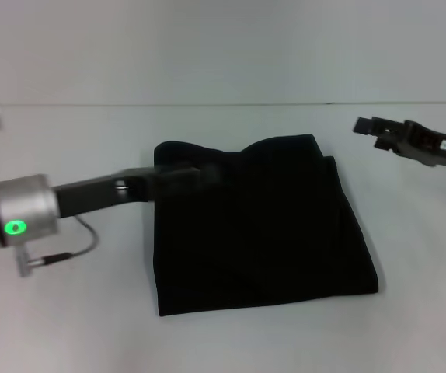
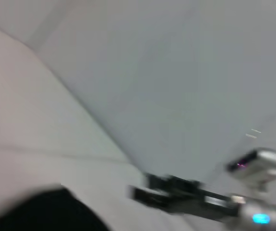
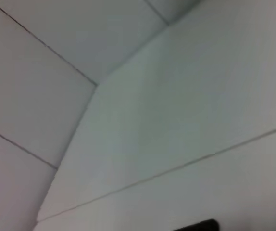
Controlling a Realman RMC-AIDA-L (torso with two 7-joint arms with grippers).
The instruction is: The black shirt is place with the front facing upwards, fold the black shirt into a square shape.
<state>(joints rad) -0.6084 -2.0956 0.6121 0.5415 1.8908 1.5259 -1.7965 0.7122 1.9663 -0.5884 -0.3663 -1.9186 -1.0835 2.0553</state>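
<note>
Head view is showing the black shirt lying folded into a rough square on the table. Left gripper is over its left side; can't tell whether it's pinching cloth. Right gripper is hovering clear, jaws looking parted. Cloth is looking light and floppy, so I'd be pinching corners or doubled edges.
</note>
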